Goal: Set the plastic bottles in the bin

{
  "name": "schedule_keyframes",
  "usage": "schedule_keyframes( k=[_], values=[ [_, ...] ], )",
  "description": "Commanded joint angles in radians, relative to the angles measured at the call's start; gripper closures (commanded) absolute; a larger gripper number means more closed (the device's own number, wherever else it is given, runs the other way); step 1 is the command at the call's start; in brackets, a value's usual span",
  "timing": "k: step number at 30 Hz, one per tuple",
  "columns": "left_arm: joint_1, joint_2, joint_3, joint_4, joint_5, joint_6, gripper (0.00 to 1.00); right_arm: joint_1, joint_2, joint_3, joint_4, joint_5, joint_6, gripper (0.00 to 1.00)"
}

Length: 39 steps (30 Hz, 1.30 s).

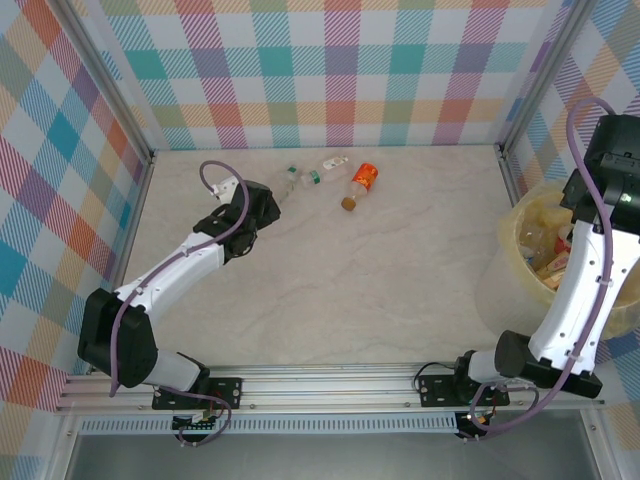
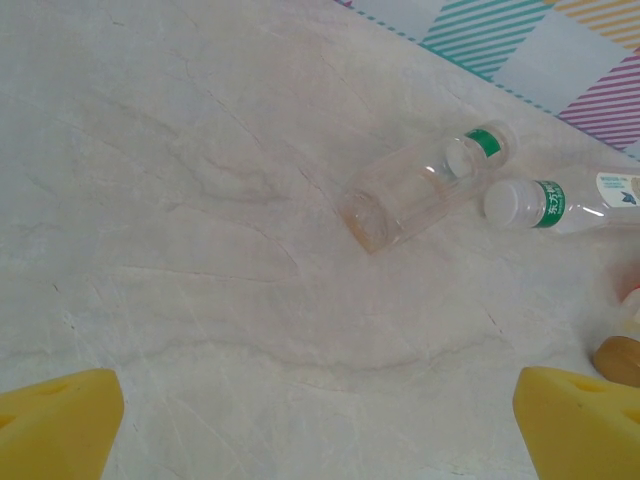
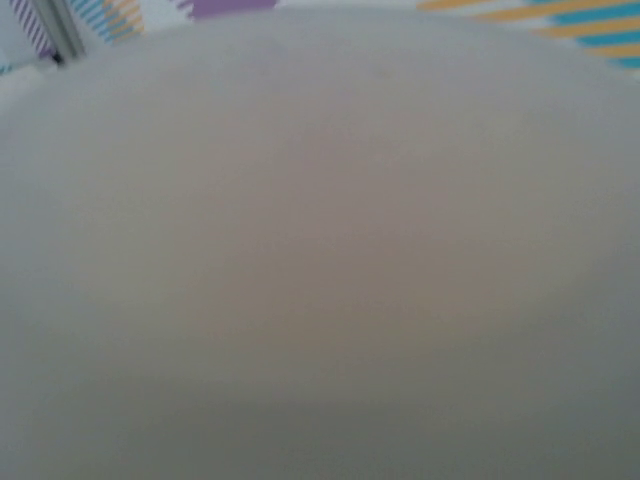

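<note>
Three plastic bottles lie on the marble table at the back centre. One is clear with a green band point(image 1: 293, 178) point(image 2: 425, 190). A second has a white cap point(image 1: 331, 164) point(image 2: 560, 203). The third has an orange label and a brown cap point(image 1: 360, 184) point(image 2: 620, 360). My left gripper point(image 1: 270, 198) point(image 2: 320, 430) is open wide just short of the clear bottle, with bare table between its yellow fingertips point(image 2: 55, 425). The bin point(image 1: 520, 245) stands at the right edge with several bottles inside. The right arm's wrist point(image 1: 612, 165) hangs over it, its fingers hidden. The right wrist view is a blurred pale surface.
Plaid walls point(image 1: 340, 70) with metal corner posts close off the back and both sides. A metal rail point(image 1: 330, 385) carrying both arm bases runs along the near edge. Open marble table point(image 1: 360, 290) lies between the arms.
</note>
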Motion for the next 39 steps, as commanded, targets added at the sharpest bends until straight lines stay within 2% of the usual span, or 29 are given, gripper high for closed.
schedule_keyframes(
  k=[1,5,9,13,16,22,29,39],
  values=[
    [0.012,-0.004,0.032,-0.045,0.002,-0.024,0.00,-0.017,0.035,-0.011,-0.060,-0.102,-0.007,0.49],
    [0.012,-0.021,0.030,-0.060,-0.018,-0.026,0.00,-0.025,0.076,-0.010,-0.067,-0.115,-0.009,0.48],
    [0.013,-0.034,0.026,-0.069,-0.034,-0.028,0.00,-0.035,0.101,-0.045,-0.064,-0.112,-0.011,0.38],
    [0.013,-0.027,0.027,-0.071,-0.034,-0.029,0.00,-0.044,0.121,-0.053,-0.062,-0.055,0.013,0.13],
    [0.013,-0.021,0.028,-0.068,-0.031,-0.031,0.00,-0.044,0.116,-0.056,-0.048,-0.068,0.019,0.03],
    [0.015,0.004,0.028,-0.057,-0.018,-0.032,0.00,-0.043,0.098,-0.064,-0.021,-0.097,0.037,0.00],
    [0.020,0.020,0.017,-0.032,-0.010,-0.026,0.00,-0.009,0.019,-0.118,0.095,-0.198,0.082,0.00],
    [0.055,0.030,0.001,0.072,0.057,0.049,0.00,0.076,-0.157,-0.318,0.352,-0.412,0.166,0.00]
  ],
)
